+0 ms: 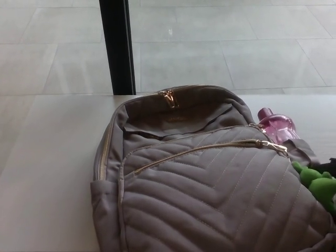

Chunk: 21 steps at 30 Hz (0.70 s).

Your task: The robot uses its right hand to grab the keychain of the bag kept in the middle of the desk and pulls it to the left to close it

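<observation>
Head view: one grey quilted bag [210,194] lay mid-desk [47,173], reaching the near edge, with two gold pulls: a top zip pull [169,98] and a front-pocket zip pull [274,146] at that zip's right end. One pink bottle [277,126] and one green toy [315,182] sat against its right side. Only a bit of the right hand showed, so finger state could not be told.

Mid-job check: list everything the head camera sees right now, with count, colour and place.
Backpack: one, grey-brown, quilted, lying mid-desk.
Zip pulls: two, gold; one at the bag's top, one at the front pocket's right end.
Bottle: one, pink, at the bag's right side.
Toy: one, green, at the right edge beside the bag.
Desk: one, pale, under the bag.
Post: one, black, behind the desk.
Floor: grey tiles, beyond the desk.
Robot's hands: one, black, partly in view at the right edge.
</observation>
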Available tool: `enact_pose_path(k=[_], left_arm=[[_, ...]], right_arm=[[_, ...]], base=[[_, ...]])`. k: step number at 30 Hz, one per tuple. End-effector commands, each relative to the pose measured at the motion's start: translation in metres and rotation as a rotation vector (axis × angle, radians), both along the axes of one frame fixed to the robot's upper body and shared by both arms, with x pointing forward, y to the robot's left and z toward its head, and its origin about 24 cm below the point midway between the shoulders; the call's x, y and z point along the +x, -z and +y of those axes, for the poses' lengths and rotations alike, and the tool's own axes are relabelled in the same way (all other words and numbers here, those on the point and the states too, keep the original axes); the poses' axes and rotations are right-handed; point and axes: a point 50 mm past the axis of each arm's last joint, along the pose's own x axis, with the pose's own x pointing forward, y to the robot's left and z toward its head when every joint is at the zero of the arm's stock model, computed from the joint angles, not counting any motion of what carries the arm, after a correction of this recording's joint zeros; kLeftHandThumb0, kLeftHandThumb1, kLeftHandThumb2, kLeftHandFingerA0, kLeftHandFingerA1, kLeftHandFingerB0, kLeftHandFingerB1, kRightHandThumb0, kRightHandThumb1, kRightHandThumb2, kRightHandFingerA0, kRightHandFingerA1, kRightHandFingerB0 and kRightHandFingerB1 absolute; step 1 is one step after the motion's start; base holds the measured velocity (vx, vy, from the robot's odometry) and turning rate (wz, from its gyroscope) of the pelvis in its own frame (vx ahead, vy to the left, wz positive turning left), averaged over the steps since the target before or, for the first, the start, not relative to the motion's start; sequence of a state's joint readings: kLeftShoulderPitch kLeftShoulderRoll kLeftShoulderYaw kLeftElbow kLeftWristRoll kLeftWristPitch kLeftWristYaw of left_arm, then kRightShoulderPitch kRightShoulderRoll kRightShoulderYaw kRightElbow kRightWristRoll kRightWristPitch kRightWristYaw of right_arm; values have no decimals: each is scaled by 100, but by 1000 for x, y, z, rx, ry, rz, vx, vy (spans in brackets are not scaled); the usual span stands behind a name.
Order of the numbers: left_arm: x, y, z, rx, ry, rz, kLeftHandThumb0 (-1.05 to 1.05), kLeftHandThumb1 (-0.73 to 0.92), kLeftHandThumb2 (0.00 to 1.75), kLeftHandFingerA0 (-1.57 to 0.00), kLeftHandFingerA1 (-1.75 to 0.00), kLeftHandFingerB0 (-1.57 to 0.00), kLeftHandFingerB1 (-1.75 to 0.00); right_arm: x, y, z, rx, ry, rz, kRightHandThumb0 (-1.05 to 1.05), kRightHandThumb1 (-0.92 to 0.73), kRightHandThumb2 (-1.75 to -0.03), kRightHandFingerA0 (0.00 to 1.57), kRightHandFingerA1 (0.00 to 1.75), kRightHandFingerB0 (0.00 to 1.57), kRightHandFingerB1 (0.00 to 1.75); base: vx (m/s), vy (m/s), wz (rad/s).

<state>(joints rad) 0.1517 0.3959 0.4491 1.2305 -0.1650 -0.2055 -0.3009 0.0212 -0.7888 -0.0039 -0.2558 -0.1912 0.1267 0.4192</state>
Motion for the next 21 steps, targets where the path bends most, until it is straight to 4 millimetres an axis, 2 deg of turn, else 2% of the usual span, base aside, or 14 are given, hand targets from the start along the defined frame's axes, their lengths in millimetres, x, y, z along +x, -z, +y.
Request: enact_pose_path(k=[1, 5, 6, 7, 12, 16, 17, 18, 19, 20, 21], left_arm=[[-2, -5, 7, 8, -9, -24, -58, 66, 60, -65, -58, -53, -44], [-2, -6, 7, 14, -9, -16, -58, 67, 60, -65, -58, -54, -44], [-3, -6, 7, 12, -11, -17, -53, 70, 61, -64, -57, -54, -45], [-3, -6, 7, 1, -20, -26, -54, 69, 61, -63, -59, -54, -46], [-3, -6, 8, 11, -18, -18, -53, 70, 61, -64, -57, -54, -46], [-3, -6, 8, -4, -29, -31, -55, 69, 61, -62, -58, -55, -47], [-3, -6, 8, -10, -38, -37, -54, 69, 61, -63, -59, -56, -48], [-3, -5, 7, -5, -27, -33, -55, 70, 61, -63, -58, -55, -47], [-3, -5, 6, 1, -17, -28, -55, 70, 61, -65, -58, -56, -47], [-3, -5, 6, 4, -17, -25, -55, 70, 61, -65, -59, -55, -47], [-2, -5, 6, -2, -27, -30, -55, 70, 61, -64, -60, -55, -47]], right_arm=[[8, -11, 13, 11, -60, -28, -46, -68, -60, 62, 64, 50, 44], [12, -19, 15, -3, -76, -30, -44, -67, -60, 62, 62, 52, 44], [14, -24, 17, -18, -91, -30, -45, -52, -85, 62, 71, 49, 57], [15, -28, 18, -32, -103, -33, -41, -65, -60, 68, 65, 55, 44], [14, -32, 21, -56, -118, -32, -42, -65, -60, 71, 64, 55, 44], [11, -27, 21, -52, -122, -24, -42, -64, -59, 76, 63, 55, 44], [10, -25, 21, -51, -121, -22, -46, -51, -83, 73, 71, 50, 57], [9, -24, 21, -70, -119, -13, -42, -64, -59, 78, 62, 55, 43], [9, -22, 20, -80, -119, -4, -42, -64, -59, 78, 60, 54, 43], [8, -19, 20, -91, -116, 16, -49, -52, -85, 72, 66, 47, 55], [6, -15, 21, -110, -114, 35, -50, -52, -85, 72, 66, 47, 55]], base=[[0, 0, 0], [0, 0, 0], [0, 0, 0], [0, 0, 0], [0, 0, 0], [0, 0, 0], [0, 0, 0], [0, 0, 0], [0, 0, 0], [0, 0, 0], [0, 0, 0]])
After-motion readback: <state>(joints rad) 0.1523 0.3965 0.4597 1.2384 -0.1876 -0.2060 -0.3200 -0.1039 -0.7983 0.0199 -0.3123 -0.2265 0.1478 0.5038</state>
